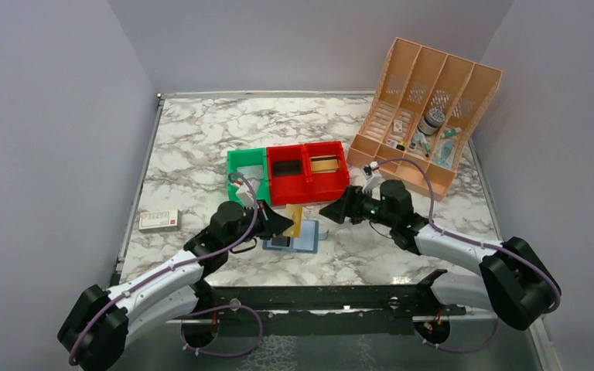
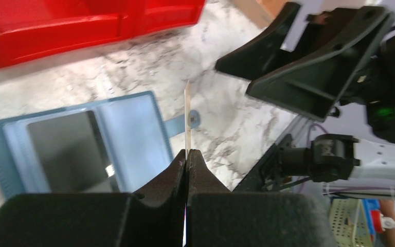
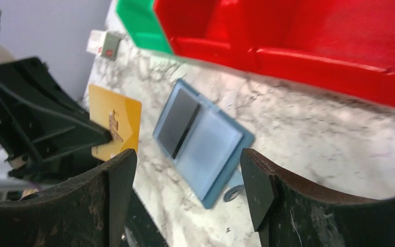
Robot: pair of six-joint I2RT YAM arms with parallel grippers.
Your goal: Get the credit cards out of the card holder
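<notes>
The blue card holder (image 1: 302,241) lies open and flat on the marble near the front edge. In its left panel a dark grey credit card (image 2: 64,149) still sits in a slot. My left gripper (image 2: 186,154) is shut on a tan-gold credit card (image 3: 115,121), which it holds upright just above the holder's left side (image 3: 203,139). The left wrist view shows that card edge-on (image 2: 187,118). To the holder's right hovers my right gripper (image 3: 185,164), open and empty, its fingers pointing toward the held card (image 1: 294,220).
Two red bins (image 1: 309,176) and a green bin (image 1: 244,166) stand just behind the holder. A white-and-red flat box (image 1: 158,220) lies at the left. A peach desk organizer (image 1: 425,108) with small items stands at the back right.
</notes>
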